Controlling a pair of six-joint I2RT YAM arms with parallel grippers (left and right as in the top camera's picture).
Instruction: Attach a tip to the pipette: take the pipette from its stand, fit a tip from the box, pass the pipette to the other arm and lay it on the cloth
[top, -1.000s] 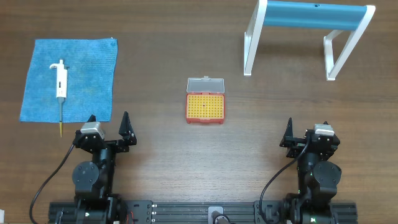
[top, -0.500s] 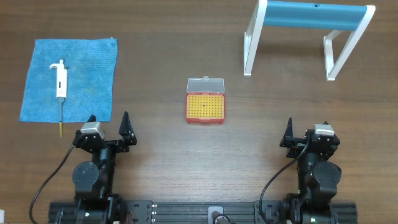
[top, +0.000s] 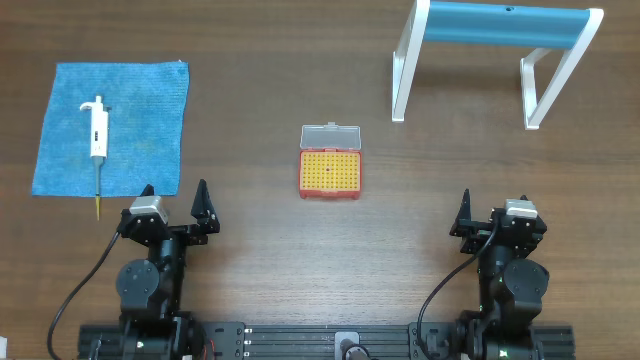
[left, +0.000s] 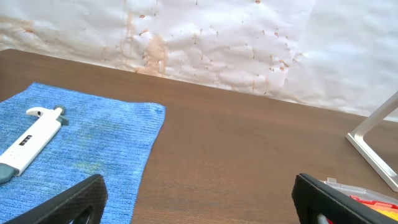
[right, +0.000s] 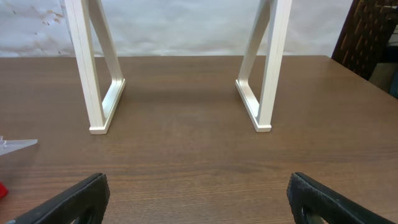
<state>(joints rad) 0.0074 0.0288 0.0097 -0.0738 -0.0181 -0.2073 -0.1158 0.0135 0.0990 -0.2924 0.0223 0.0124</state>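
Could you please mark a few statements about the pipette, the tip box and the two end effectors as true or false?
1. The pipette lies on the blue cloth. True.
2. The tip box is closed. False: its lid is folded back and the yellow tips show.
3. The left end effector grips the pipette. False: it is open, holds nothing and is apart from the pipette.
4. The right end effector is open and holds nothing. True.
5. The tip box stands on the blue cloth. False: it stands on the bare table, apart from the cloth.
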